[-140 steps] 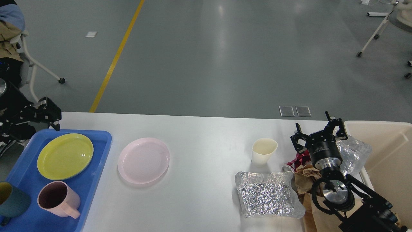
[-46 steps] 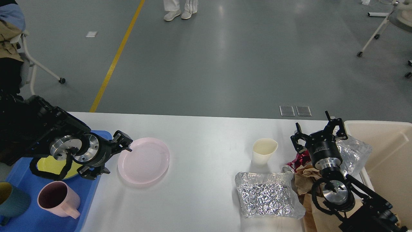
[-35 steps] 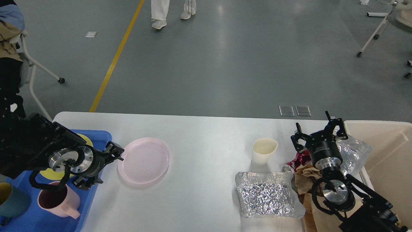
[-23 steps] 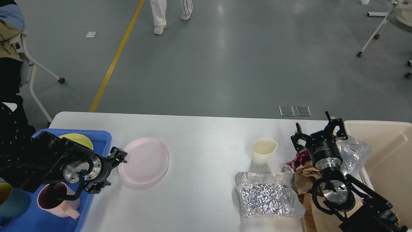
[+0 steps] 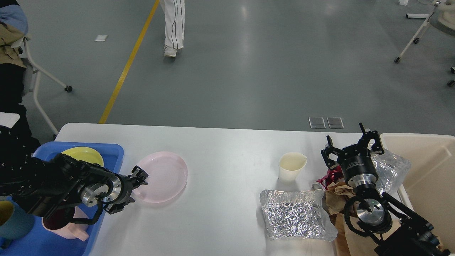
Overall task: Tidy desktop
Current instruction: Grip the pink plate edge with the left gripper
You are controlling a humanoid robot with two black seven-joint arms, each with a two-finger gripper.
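Observation:
The white desktop (image 5: 227, 149) spans the view. A pink plate (image 5: 163, 176) lies on it left of centre. My left gripper (image 5: 138, 189) is open, low at the plate's left rim, with its upper fingertip over the rim's edge. My right gripper (image 5: 352, 146) is open and empty, held above a red can (image 5: 328, 177) and crumpled brown paper (image 5: 337, 195) at the desktop's right end. A cream cup (image 5: 291, 167) stands upright left of it. A silvery bubble-wrap packet (image 5: 295, 217) lies in front of the cup.
A blue tray (image 5: 115, 153) at the left holds a yellow plate (image 5: 85, 154), a pink mug (image 5: 76, 227) and a teal cup (image 5: 14, 222), partly hidden by my left arm. A beige bin (image 5: 426, 167) stands at the right, with crumpled clear plastic at its rim. A person (image 5: 172, 25) walks behind.
My left arm has swung from the tray's far corner over the tray to the pink plate's left rim, coming lower and nearer. The right arm has not moved. A person has walked into view.

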